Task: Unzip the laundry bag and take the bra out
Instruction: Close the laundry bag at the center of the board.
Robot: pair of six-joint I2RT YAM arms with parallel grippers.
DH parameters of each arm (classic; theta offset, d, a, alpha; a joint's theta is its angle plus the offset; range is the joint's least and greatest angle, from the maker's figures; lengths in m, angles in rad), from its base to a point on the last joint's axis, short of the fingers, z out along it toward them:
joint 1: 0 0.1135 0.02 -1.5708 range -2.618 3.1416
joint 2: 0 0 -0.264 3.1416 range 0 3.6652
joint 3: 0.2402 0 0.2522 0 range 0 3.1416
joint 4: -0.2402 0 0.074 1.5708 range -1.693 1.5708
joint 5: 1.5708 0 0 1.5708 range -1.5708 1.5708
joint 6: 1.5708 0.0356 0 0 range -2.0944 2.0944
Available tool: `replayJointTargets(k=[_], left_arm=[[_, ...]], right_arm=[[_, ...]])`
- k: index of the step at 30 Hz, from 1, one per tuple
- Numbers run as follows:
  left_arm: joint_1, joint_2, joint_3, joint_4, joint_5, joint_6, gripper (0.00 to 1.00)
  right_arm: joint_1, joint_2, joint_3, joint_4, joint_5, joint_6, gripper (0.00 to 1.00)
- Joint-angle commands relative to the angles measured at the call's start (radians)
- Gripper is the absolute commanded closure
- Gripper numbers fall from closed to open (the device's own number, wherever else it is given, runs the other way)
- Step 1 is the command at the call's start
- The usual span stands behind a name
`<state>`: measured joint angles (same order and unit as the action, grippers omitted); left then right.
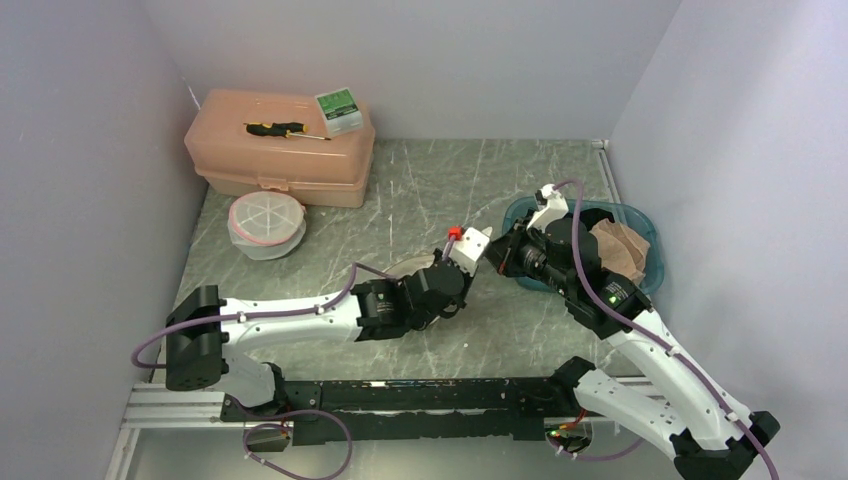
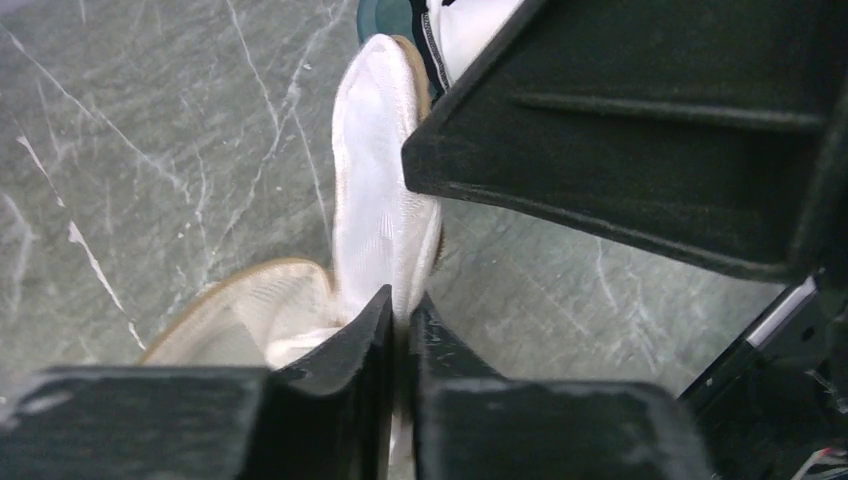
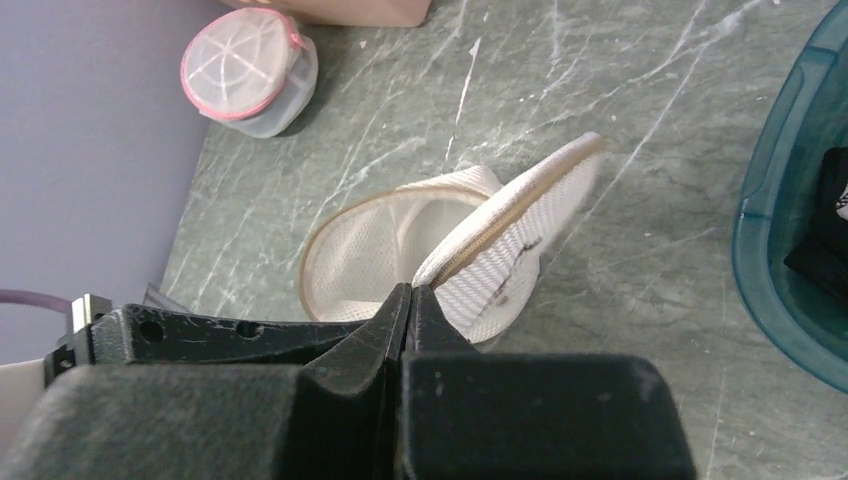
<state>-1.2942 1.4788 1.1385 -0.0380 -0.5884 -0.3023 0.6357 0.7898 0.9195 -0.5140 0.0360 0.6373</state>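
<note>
The white mesh laundry bag [image 3: 500, 250] with a tan zipper edge lies mid-table, one flap raised off the marble. Its round inside [image 3: 370, 240] shows only bare mesh. My left gripper [image 2: 400, 305] is shut on a fold of the bag's white mesh [image 2: 375, 180]. My right gripper [image 3: 410, 292] is shut, tips pinched at the end of the tan zipper line. From above, both grippers [image 1: 478, 250] [image 1: 497, 256] meet over the bag [image 1: 405, 268]. A crumpled tan garment [image 1: 620, 250], possibly the bra, lies in the teal bin [image 1: 520, 212].
A peach toolbox [image 1: 280, 150] stands at the back left, with a screwdriver [image 1: 285, 130] and a green box [image 1: 338, 110] on its lid. A round lidded container with a pink rim [image 1: 265, 222] sits in front of it. The teal bin's wall [image 3: 780, 270] is close on the right.
</note>
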Motion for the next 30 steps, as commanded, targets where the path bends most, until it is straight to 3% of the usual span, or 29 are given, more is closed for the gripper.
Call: replayJointTargets(k=[1,2,4,6,8,11,19,25,30], left_arm=[[-0.004,-0.054,-0.034,0.068,-0.012,-0.006,0.97],[-0.004,-0.062,-0.041,0.07,-0.014,-0.011,0.97],[-0.004,-0.081,-0.063,0.075,-0.017,-0.023,0.97],[-0.004,-0.111,-0.091,0.067,-0.027,-0.059,0.97],[-0.004,-0.159,-0.141,0.08,-0.029,-0.097,0.97],[-0.004,-0.267,-0.232,0.111,-0.009,-0.16,0.97],[0.067,-0.558,-0.491,0.208,0.088,-0.364,0.97],[0.245,-0.75,-0.704,0.324,0.247,-0.548,0.97],[0.379,-0.82,-0.854,0.446,0.387,-0.686,0.97]], right_arm=[[0.005,-0.022,0.026,0.045,-0.02,0.01,1.0],[0.005,-0.023,0.027,0.045,-0.024,0.009,0.9],[0.005,-0.025,0.035,0.037,-0.028,0.003,0.57],[0.005,-0.042,0.04,0.032,-0.029,-0.005,0.36],[0.005,-0.068,0.036,0.034,-0.014,-0.022,0.25],[0.005,-0.108,0.006,0.071,-0.026,-0.052,0.15],[0.004,-0.152,-0.206,0.322,-0.198,-0.072,0.16],[0.001,-0.165,-0.387,0.508,-0.278,-0.051,0.23],[-0.011,-0.127,-0.496,0.661,-0.354,-0.004,0.24]])
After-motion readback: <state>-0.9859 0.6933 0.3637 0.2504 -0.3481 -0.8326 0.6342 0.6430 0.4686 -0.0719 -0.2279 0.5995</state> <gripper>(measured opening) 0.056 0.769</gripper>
